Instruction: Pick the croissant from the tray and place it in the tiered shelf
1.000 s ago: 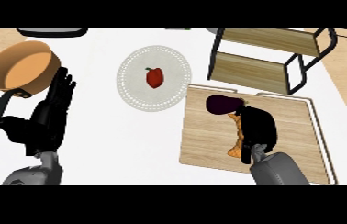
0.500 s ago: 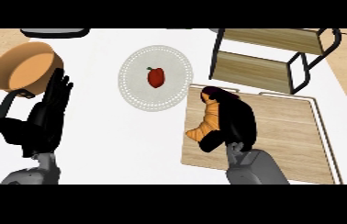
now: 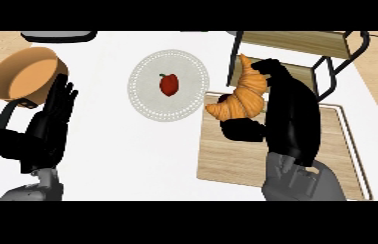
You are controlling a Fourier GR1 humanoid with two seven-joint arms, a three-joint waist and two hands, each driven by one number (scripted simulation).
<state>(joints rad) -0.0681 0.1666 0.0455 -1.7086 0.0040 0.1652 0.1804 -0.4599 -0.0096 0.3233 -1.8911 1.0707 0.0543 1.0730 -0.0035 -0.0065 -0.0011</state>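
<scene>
The golden croissant (image 3: pixel 244 94) hangs above the far left corner of the wooden tray (image 3: pixel 236 158), its tip pointing toward the tiered shelf (image 3: pixel 303 50). My right hand (image 3: pixel 289 113) is curled round it, thumb under its near end and fingers along its right side. The shelf has black metal legs and wooden boards and stands at the far right, just beyond the croissant's tip. My left hand (image 3: pixel 46 125) rests open at the left edge, fingers up.
A white round plate (image 3: pixel 151 95) with a small red pepper (image 3: pixel 169 84) lies left of the tray. A copper-coloured pan (image 3: pixel 29 73) sits at the far left, behind the left hand. A dark object (image 3: pixel 59 35) shows at the top left edge.
The right hand has lifted the croissant off the tray and carried it up and away toward the shelf. The left hand has stayed where it was.
</scene>
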